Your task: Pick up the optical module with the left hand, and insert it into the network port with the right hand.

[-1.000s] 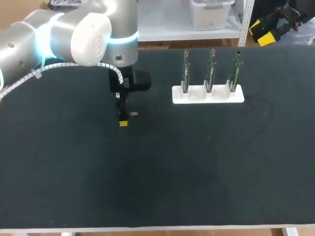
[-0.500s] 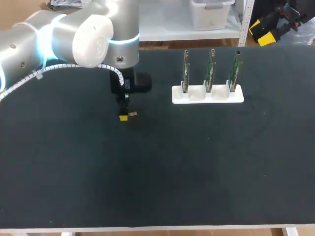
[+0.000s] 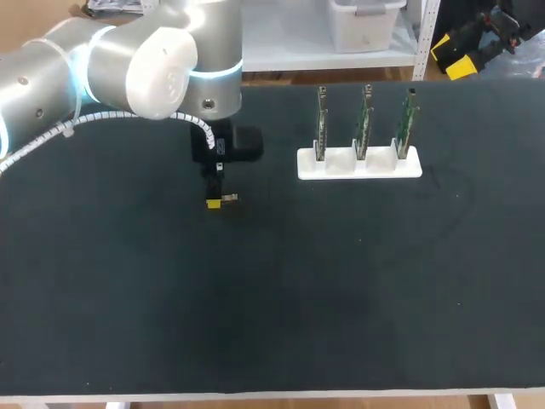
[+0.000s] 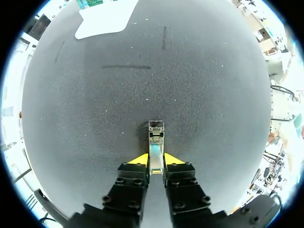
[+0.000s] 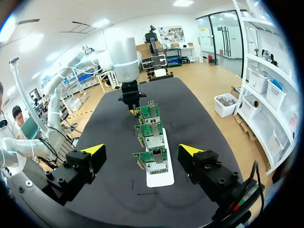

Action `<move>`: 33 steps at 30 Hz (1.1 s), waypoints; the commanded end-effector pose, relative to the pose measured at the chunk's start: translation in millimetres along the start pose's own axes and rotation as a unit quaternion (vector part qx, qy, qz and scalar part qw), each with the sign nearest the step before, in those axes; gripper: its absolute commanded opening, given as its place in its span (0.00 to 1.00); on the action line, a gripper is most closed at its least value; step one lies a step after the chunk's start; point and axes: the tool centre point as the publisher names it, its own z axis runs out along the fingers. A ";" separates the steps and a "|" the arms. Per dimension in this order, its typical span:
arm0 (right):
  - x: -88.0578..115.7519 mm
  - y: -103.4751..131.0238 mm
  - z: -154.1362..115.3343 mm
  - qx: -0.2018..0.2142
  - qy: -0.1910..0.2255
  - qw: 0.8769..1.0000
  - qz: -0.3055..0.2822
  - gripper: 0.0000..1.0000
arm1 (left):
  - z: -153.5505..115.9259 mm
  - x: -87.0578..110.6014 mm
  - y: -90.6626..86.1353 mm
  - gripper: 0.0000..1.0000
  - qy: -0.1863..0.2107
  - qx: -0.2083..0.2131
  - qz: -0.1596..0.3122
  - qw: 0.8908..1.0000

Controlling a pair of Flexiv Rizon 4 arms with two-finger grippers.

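Observation:
The optical module (image 4: 156, 142), a small metal bar, lies on the black table (image 3: 272, 307) between my left gripper's yellow tips, its front end sticking out ahead of them. My left gripper (image 4: 155, 159) is shut on it, low over the table left of the card stand; in the head view the gripper (image 3: 215, 203) points down with the module (image 3: 228, 198) at its tip. Three green network cards (image 3: 364, 119) stand upright in a white holder (image 3: 359, 164). My right gripper (image 5: 142, 150) stands open, empty, facing along the row of cards (image 5: 151, 142) toward my left arm (image 5: 127, 61).
The white holder (image 5: 159, 178) sits at the back right of the table, well clear of the left gripper. My right arm shows at the top right of the head view.
My left gripper's fingers have shut onto the optical module. The right gripper has stayed open.

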 end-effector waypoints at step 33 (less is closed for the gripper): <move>-1.6 -7.7 -2.3 -0.076 0.001 0.997 0.000 1.00 | -184.0 -7.1 45.3 0.00 -0.321 -0.033 0.039 0.946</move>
